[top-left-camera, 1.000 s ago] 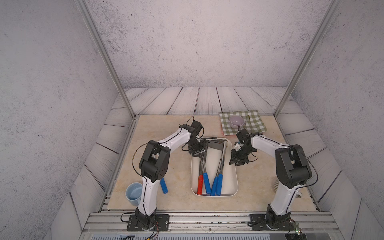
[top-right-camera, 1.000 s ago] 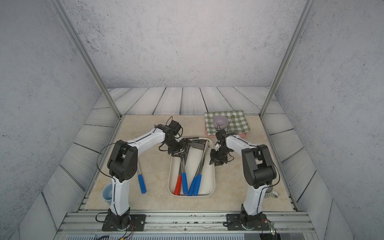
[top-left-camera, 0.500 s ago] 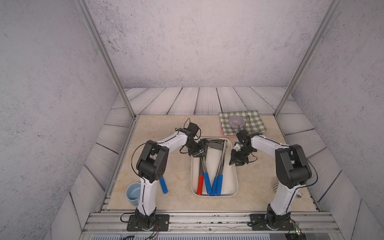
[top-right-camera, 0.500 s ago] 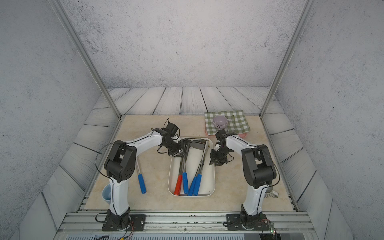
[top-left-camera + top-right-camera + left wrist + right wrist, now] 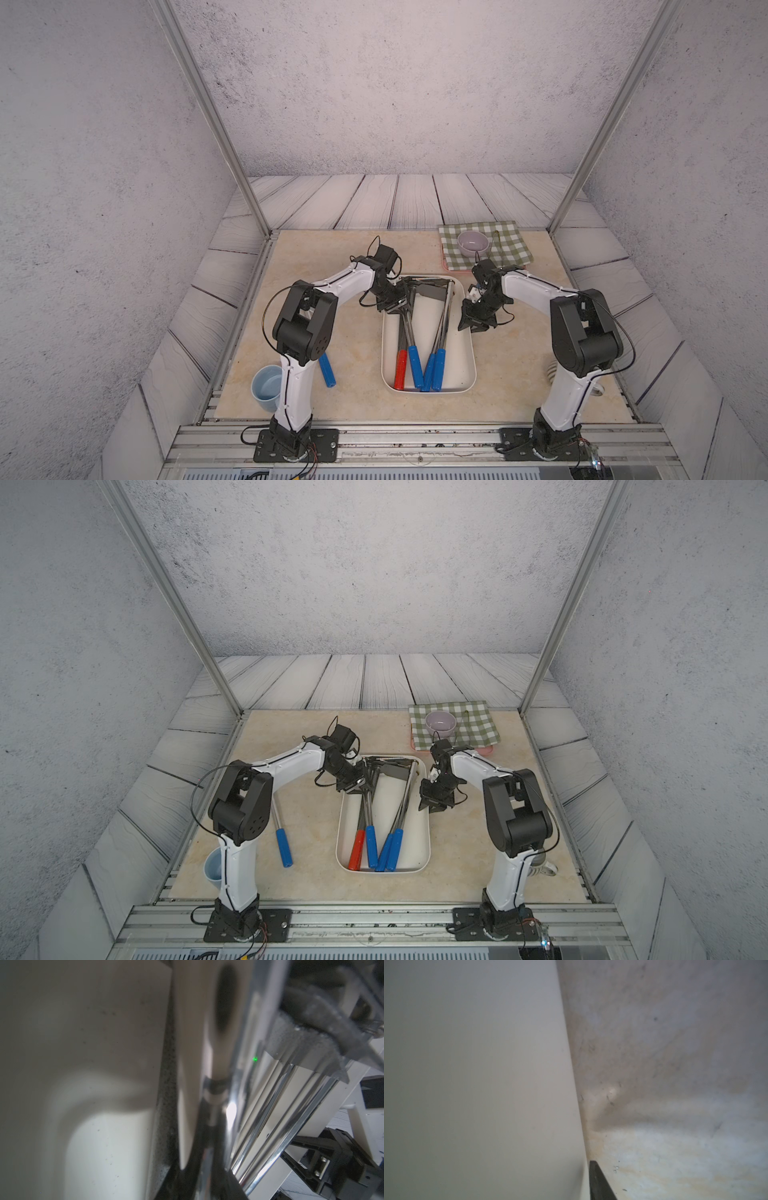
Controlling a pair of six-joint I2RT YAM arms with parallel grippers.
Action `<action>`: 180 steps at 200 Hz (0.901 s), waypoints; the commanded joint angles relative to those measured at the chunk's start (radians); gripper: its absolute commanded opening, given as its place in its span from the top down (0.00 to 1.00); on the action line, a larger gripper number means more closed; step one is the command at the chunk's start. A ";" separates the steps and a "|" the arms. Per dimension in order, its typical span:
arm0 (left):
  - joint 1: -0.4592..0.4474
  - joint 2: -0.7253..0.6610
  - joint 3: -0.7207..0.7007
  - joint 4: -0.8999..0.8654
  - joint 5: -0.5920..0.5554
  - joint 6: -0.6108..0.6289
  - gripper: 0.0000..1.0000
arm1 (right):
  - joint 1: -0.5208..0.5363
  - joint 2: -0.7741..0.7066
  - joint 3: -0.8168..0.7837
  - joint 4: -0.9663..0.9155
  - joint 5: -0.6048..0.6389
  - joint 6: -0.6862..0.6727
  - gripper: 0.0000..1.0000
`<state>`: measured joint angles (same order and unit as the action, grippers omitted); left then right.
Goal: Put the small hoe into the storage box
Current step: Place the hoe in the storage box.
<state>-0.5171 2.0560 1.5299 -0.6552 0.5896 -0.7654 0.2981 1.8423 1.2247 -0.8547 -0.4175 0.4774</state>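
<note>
The cream-white storage box (image 5: 472,374) (image 5: 427,848) lies mid-table with several long tools in it, their red and blue handles toward me. My left gripper (image 5: 397,305) (image 5: 357,785) reaches into its far left corner among the tool heads. In the left wrist view it (image 5: 207,1178) is shut on a shiny metal shaft that I take for the small hoe (image 5: 212,1118), whose broad pale blade lies ahead. My right gripper (image 5: 471,324) (image 5: 430,804) straddles the box's right rim. One dark finger (image 5: 598,1184) presses the outer wall (image 5: 488,1084); the other is hidden.
One blue-handled tool (image 5: 326,370) lies on the table left of the box, its head hidden under my left arm. A light blue cup (image 5: 266,386) stands at the near left. At the far right, a lilac bowl (image 5: 473,243) sits on a green checked cloth (image 5: 511,249).
My left gripper's jaws have closed in on the shaft, and its wrist has shifted slightly to the left. The right arm has not moved.
</note>
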 commanded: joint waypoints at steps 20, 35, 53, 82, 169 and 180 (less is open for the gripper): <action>0.006 0.023 0.070 -0.016 0.017 -0.007 0.64 | 0.004 0.026 -0.009 -0.025 0.017 0.003 0.70; 0.006 0.020 0.075 -0.025 0.006 -0.005 0.59 | 0.005 0.026 -0.007 -0.026 0.017 0.003 0.70; 0.008 0.013 0.080 -0.050 -0.021 -0.002 0.55 | 0.007 0.025 -0.005 -0.027 0.017 0.003 0.70; 0.013 -0.001 0.091 -0.085 -0.067 0.006 0.52 | 0.009 0.028 -0.002 -0.028 0.017 0.004 0.70; 0.026 0.011 0.172 -0.141 -0.134 0.009 0.53 | 0.015 0.033 0.012 -0.038 0.020 0.004 0.70; 0.026 0.015 0.175 -0.141 -0.131 0.010 0.53 | 0.015 0.035 0.012 -0.038 0.020 0.004 0.70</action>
<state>-0.4965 2.0674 1.6798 -0.7631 0.4751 -0.7673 0.3115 1.8652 1.2247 -0.8604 -0.4171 0.4778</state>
